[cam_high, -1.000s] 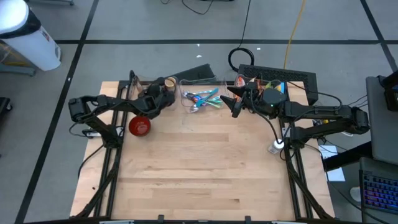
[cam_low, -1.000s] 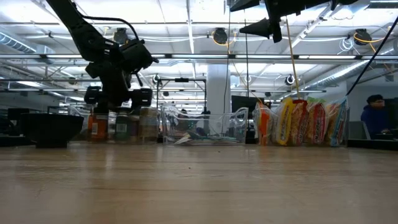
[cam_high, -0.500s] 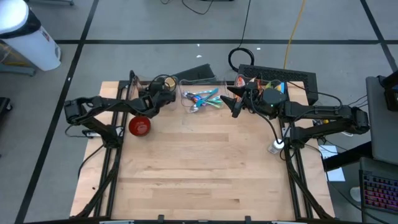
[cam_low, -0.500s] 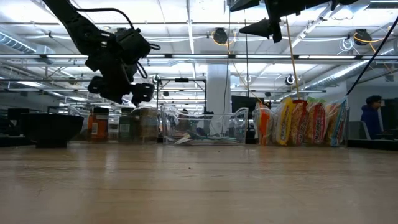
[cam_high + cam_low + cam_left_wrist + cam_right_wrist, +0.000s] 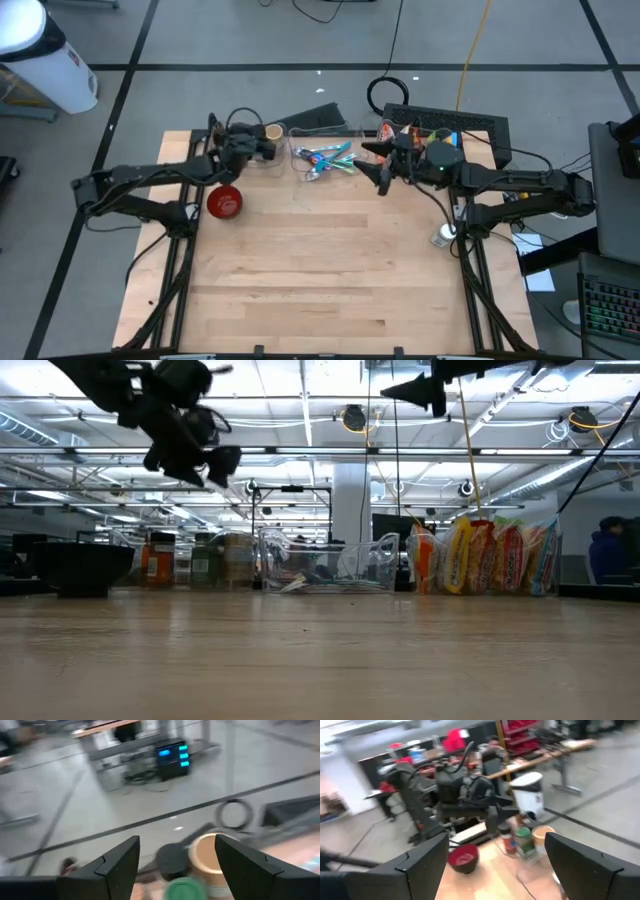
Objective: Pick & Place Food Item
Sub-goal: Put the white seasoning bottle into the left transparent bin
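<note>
Several jars (image 5: 190,559) stand in a row at the back edge of the table (image 5: 320,270), just below and ahead of my left gripper (image 5: 190,459). Through the left wrist camera I see three of their lids between my fingers (image 5: 119,866): a tan lid (image 5: 206,855), a black lid (image 5: 172,860) beside it and a green lid (image 5: 183,890) nearest to me. None of them is touched. My left gripper hangs well above the tabletop with its fingers spread apart and nothing between them.

Close behind that gripper, toward my left arm's base, a red bowl (image 5: 224,201) sits on the wood. Just to the other side of the jars lies a clear container (image 5: 325,158) with coloured utensils in it; it sits between my two grippers.

My right gripper (image 5: 373,164) hovers high on the far side of that container, pointing across it toward the left arm. Its fingers (image 5: 424,865) are wide apart too and hold nothing. Looking out past them I see the left arm, the red bowl beneath it and the jars beside it.

Behind my right gripper, along the same back edge, a row of snack bags (image 5: 490,555) stands upright in yellow, red and orange wrappers. Beyond them, off the table, a person (image 5: 604,556) is partly in view at the room's edge.
</note>
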You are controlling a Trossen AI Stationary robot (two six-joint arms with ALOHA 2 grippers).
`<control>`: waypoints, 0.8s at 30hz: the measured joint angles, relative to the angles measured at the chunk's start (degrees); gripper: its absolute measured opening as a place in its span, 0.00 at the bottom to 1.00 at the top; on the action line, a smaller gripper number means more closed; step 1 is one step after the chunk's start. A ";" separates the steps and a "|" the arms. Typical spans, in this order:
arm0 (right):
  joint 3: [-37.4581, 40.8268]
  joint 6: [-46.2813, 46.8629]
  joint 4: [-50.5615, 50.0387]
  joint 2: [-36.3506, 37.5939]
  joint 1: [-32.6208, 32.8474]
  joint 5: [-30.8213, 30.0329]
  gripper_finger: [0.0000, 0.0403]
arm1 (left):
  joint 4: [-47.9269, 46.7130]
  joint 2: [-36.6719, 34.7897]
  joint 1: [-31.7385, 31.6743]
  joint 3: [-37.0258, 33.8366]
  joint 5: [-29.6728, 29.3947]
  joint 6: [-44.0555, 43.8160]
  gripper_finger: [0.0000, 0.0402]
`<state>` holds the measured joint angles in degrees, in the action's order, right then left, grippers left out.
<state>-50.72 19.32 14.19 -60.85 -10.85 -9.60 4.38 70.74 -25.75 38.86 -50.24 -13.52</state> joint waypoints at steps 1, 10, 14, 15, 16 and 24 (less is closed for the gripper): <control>0.00 -1.00 0.67 0.38 -0.02 1.42 0.79 | 0.00 -1.57 0.16 0.01 2.28 0.99 0.66; -5.47 -8.05 -21.24 6.43 1.15 8.40 0.79 | 3.98 -12.65 0.98 0.01 29.75 0.55 0.66; -11.65 -11.34 -42.74 7.58 4.56 8.30 0.79 | 6.85 -14.16 2.25 0.01 34.97 -3.56 0.66; -13.12 -11.61 -47.92 7.62 5.58 8.17 0.79 | 7.94 -14.36 2.74 0.00 35.76 -4.15 0.66; -14.40 -11.40 -53.01 7.63 6.52 8.09 0.79 | 8.73 -14.51 3.30 0.01 36.46 -4.66 0.66; -16.85 1.58 -79.44 8.43 12.87 8.15 0.79 | 9.29 -12.98 7.03 -0.01 36.97 -6.46 0.66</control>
<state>-67.57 20.90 -65.24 -52.42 2.02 -1.45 13.67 57.76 -18.72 38.85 -13.27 -19.98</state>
